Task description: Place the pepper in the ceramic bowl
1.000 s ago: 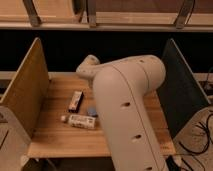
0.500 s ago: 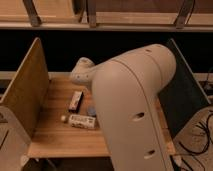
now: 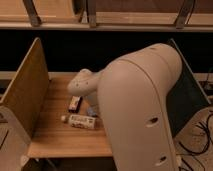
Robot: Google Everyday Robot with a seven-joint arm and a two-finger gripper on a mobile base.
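Observation:
My big white arm (image 3: 140, 110) fills the middle and right of the camera view. Its rounded end (image 3: 82, 85) reaches over the wooden table (image 3: 55, 135). My gripper is hidden behind the arm, somewhere over the table's middle. A blue-grey sliver of the ceramic bowl (image 3: 92, 111) shows at the arm's left edge, next to the cartons. The pepper is hidden or out of view.
A white printed carton (image 3: 80, 121) lies flat near the table's front. A second carton (image 3: 74, 103) lies behind it. Upright wooden panels stand at the table's left side (image 3: 27, 92) and right side (image 3: 187, 90). A shelf rail (image 3: 100, 22) runs along the back.
The arm has swung right and nearer to the camera, and now covers more of the table and most of the bowl. The cartons have not moved.

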